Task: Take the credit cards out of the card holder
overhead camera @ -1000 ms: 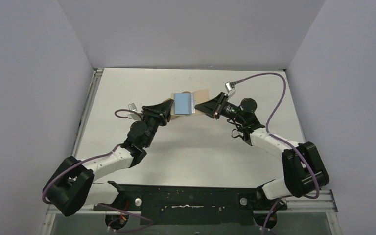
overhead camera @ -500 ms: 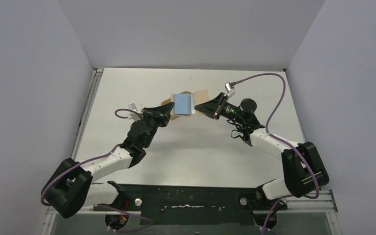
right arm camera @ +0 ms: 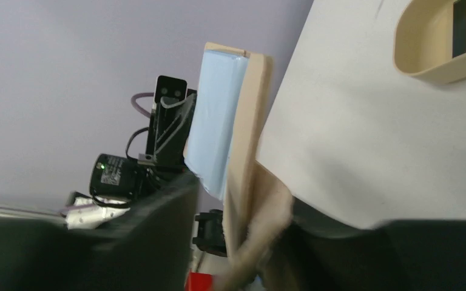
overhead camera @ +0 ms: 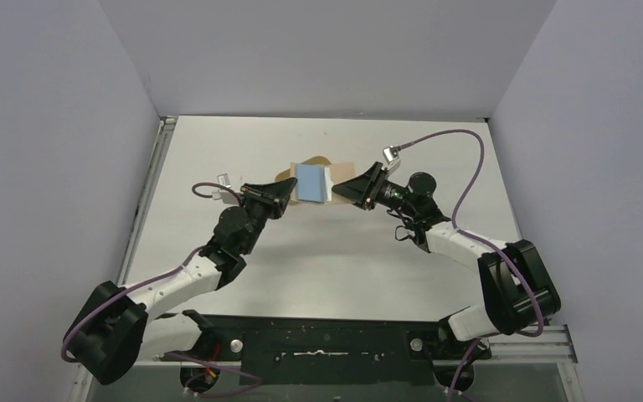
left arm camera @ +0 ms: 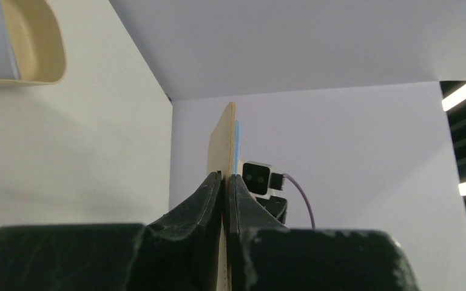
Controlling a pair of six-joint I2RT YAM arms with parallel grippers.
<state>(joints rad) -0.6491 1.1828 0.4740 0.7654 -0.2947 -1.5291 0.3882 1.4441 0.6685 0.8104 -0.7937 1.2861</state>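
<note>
Reaches with the left arm from the near-left corner of the bench and the right arm from the near-right corner, both slanting inward toward the far middle, wrists turned so the fingertips face each other. Pinches the holder with the left gripper, jaws closed hard on its tan leaf, fingers nearly meeting. Straddles the opposite edge with the right gripper, one finger each side; blurred there, so perhaps slightly parted, grip not certain. Grippers near each other, apart.
</note>
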